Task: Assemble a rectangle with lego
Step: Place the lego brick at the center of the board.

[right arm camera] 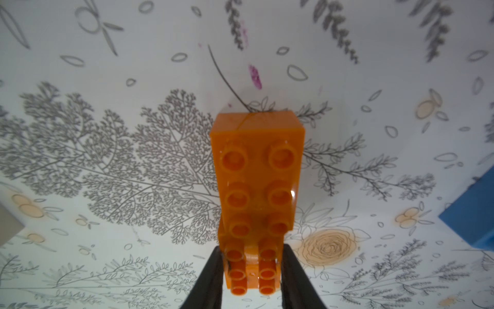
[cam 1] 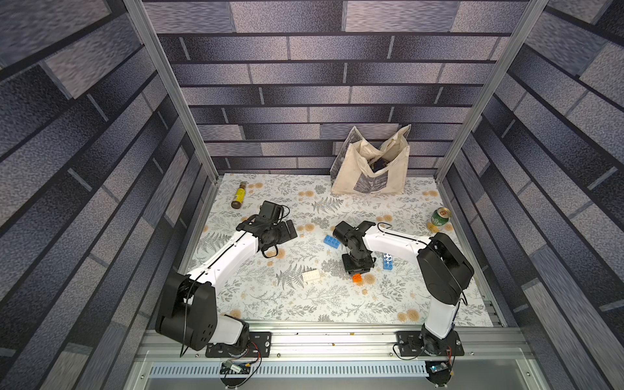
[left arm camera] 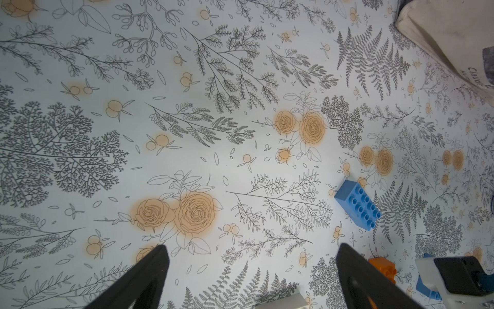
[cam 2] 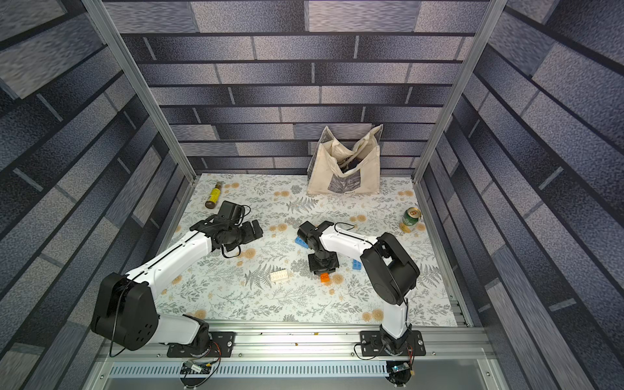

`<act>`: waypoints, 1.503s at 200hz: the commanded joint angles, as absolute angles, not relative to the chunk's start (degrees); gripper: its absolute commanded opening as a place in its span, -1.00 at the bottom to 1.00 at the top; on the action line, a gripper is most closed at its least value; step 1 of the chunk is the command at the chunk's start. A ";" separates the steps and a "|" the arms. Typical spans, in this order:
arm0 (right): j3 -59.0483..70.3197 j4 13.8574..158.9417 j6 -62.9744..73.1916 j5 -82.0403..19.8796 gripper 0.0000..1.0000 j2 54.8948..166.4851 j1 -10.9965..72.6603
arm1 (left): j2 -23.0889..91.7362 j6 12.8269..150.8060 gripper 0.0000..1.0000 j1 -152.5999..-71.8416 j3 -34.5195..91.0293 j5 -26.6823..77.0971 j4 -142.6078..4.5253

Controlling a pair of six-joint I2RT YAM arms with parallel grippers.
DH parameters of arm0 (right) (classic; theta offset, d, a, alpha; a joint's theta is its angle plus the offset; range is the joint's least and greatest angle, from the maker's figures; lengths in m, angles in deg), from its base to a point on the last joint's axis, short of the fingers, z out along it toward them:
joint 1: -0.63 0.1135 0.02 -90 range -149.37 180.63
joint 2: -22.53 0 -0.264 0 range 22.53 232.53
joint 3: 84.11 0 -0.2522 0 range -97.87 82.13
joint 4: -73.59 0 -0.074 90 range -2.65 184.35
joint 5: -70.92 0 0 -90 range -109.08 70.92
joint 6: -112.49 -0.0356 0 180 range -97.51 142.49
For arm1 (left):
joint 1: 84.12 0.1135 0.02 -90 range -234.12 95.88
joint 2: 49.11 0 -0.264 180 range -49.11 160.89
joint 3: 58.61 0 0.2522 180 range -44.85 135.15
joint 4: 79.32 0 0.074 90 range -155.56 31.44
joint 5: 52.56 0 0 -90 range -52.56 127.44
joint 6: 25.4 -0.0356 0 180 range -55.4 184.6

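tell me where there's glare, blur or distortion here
Right wrist view: a glare spot on the orange brick, its end in the right gripper soft. Left wrist view: tablecloth print sharp. Both top views: walls smeared toward the edges.

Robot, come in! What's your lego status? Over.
Left fingers open, empty. Right fingers shut on orange studded plastic lego piece. White studded brick and two blue studded bricks loose, apart; no rectangle yet. Nothing seen blocking.

The left arm [cam 1: 233,251] and right arm [cam 1: 395,240] share white link shells between black joint housings, with a thin black cable [cam 1: 217,257] traced along each. Each base plate [cam 1: 238,344] is black with silver screws. The left claw [left arm camera: 254,246] has matte black tapered fingers [left arm camera: 139,279].
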State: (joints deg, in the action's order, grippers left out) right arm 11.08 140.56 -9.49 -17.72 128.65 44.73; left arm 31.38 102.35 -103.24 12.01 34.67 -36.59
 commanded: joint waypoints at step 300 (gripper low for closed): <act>13.77 136.62 -8.94 -18.18 0.30 127.56 42.97 | 32.06 102.19 1.00 -103.46 14.02 35.57 -35.15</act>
State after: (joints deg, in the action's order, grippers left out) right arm 13.11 137.55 -8.53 -17.02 129.05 43.24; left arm 31.86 102.33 -103.24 12.43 34.67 -36.61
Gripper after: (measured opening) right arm 0.651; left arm 0.999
